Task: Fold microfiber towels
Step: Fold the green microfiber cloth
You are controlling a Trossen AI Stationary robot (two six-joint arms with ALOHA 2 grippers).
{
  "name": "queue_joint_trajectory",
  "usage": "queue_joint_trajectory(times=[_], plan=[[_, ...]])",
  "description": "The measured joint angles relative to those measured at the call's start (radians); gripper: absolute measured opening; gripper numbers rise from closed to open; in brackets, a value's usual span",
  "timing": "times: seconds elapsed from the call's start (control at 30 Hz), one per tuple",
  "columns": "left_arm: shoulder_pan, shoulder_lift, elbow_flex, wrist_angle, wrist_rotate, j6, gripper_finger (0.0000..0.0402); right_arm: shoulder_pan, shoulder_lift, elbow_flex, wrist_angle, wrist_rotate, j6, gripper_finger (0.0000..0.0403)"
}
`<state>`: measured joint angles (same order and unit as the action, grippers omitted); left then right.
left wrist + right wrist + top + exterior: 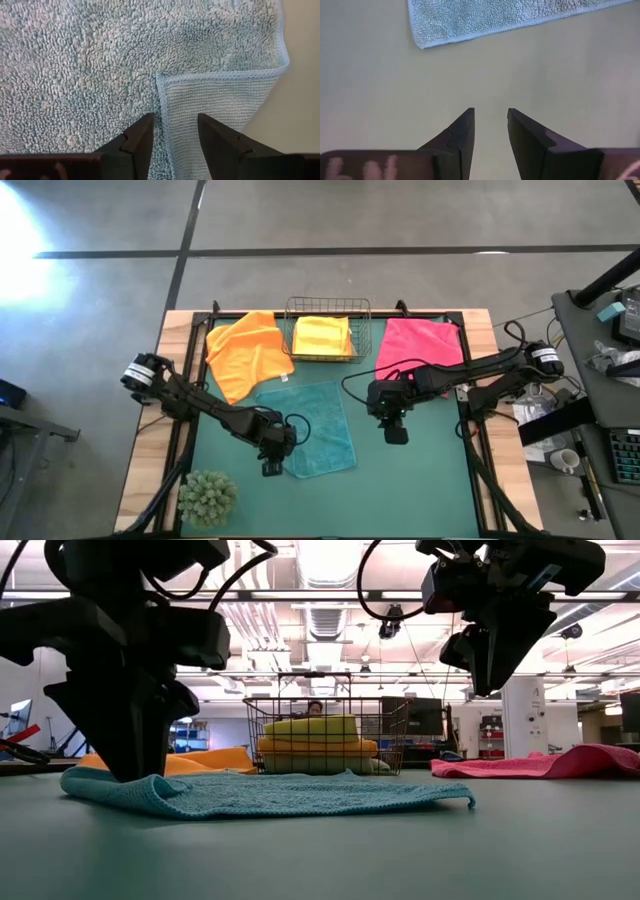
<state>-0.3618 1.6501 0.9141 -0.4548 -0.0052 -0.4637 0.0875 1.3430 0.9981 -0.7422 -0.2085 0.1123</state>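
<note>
1 teal towel (pixel 318 428) — 1 orange (pixel 246 352), 1 pink (pixel 420 345)

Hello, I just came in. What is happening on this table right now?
The robot is folding microfiber towels. The left gripper is down at the teal towel on the mat, open over a turned-over corner. The right gripper hangs open above the bare mat beside that towel, holding nothing. An orange towel and a pink towel lie unfolded, and the wire basket holds folded ones.
</note>
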Motion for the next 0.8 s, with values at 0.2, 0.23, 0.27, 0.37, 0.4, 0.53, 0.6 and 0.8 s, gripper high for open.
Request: queue_joint_trajectory(times=[0.2,0.23,0.27,0.37,0.4,0.53,0.6,0.8], plan=[[0.0,0.0,-0.005,0.0,0.0,0.0,0.0125,0.0,0.0,0.0,0.0,0.0,0.0,0.0107],[0.0,0.0,-0.005,0.0,0.0,0.0,0.0117,0.0,0.0,0.0,0.0,0.0,0.0,0.0107],[0.0,0.0,-0.005,0.0,0.0,0.0,0.0106,0.0,0.0,0.0,0.0,0.0,0.0,0.0107],[0.0,0.0,-0.005,0.001,0.0,0.007,0.007,0.0,0.0,0.0,0.0,0.0,0.0,0.0107],[0.0,0.0,-0.005,0.001,0.0,0.007,0.0057,0.0,0.0,0.0,0.0,0.0,0.0,0.0107],[0.0,0.0,-0.005,0.002,0.001,0.007,0.0011,0.0,0.0,0.0,0.0,0.0,0.004,0.0107],[0.0,0.0,-0.005,0.002,0.002,0.007,0.0004,0.0,0.0,0.0,0.0,-0.006,0.009,0.0107],[0.0,-0.015,0.003,-0.005,0.014,0.002,0.0001,0.031,0.0,0.0,0.0,-0.043,0.019,0.0107]])
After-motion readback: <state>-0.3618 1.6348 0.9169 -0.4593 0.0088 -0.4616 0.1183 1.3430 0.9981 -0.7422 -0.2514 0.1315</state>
